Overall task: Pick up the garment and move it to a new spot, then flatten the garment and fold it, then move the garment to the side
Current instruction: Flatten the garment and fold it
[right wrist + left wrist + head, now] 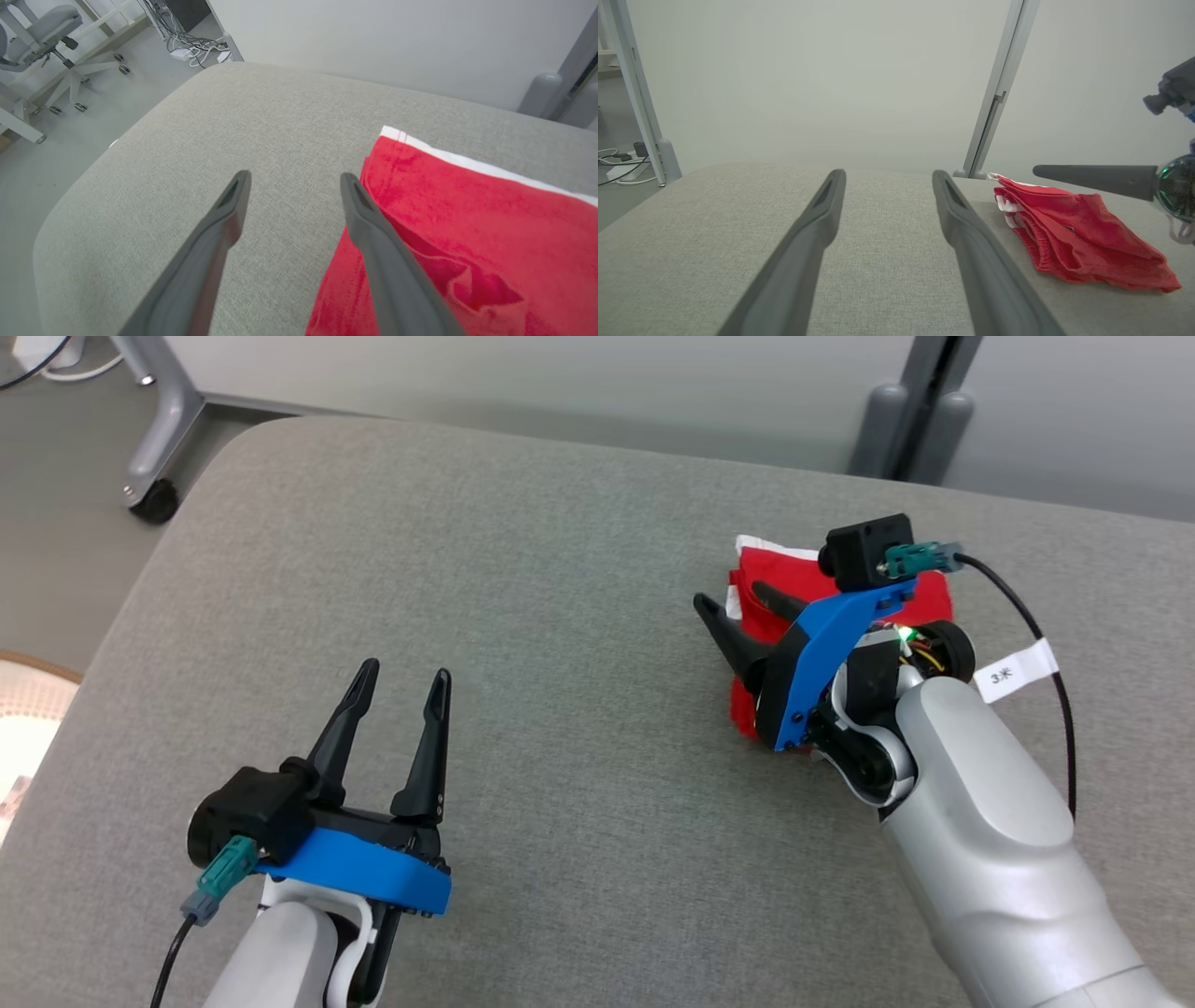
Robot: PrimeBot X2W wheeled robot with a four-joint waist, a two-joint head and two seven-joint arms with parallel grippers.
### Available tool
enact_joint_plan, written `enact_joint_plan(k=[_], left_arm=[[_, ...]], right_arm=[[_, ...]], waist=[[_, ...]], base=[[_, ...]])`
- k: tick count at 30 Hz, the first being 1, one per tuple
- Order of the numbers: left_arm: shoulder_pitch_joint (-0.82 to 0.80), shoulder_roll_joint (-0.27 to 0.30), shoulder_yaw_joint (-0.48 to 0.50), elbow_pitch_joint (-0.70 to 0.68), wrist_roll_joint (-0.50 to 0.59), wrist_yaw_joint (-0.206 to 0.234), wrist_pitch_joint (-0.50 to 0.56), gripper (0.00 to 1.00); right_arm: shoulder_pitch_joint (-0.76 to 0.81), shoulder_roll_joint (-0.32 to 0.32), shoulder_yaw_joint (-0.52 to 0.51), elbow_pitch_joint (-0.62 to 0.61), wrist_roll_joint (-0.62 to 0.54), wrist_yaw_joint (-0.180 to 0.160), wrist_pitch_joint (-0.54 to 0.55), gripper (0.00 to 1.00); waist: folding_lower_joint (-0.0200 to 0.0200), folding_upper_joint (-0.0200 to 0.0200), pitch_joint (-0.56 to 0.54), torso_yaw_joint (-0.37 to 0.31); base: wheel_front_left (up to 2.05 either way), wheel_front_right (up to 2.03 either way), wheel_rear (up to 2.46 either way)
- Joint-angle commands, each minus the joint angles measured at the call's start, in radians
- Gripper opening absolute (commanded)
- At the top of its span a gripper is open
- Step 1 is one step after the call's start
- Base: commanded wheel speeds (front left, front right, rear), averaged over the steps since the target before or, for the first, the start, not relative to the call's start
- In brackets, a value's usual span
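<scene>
The garment (780,581) is red with a white band, folded into a small stack on the right side of the grey cushioned surface (560,616). My right gripper (731,595) hovers over the garment's left edge, open, with nothing between its fingers. In the right wrist view the right gripper (294,176) has one finger over the garment (467,224) and the other over bare cushion. My left gripper (405,674) stands open at the lower left, far from the cloth and holding nothing. The left wrist view has the left gripper (888,175) open, with the garment (1073,233) off to the right.
A metal leg with a caster (154,499) stands on the floor past the surface's far left corner. A grey post (896,429) rises behind the far edge. A cable with a white tag (1018,672) trails from my right wrist. An office chair (42,28) and floor cables (196,46) lie beyond.
</scene>
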Motion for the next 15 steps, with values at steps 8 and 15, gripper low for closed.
enact_joint_plan(k=[8, 15], left_arm=[[0.039, 0.012, 0.013, -0.004, 0.004, -0.007, -0.002, 1.0], [0.032, 0.017, -0.007, 0.003, 0.003, -0.007, -0.002, 1.0]], right_arm=[[0.087, -0.067, -0.103, -0.136, -0.046, 0.0, -0.081, 1.0], [0.208, -0.136, -0.294, -0.151, -0.205, 0.0, -0.136, 1.0]], waist=[[0.0, -0.0001, -0.057, -0.075], [0.0, -0.0001, -0.067, -0.086]], base=[[0.0, 0.0, 0.0], [0.0, 0.0, 0.0]])
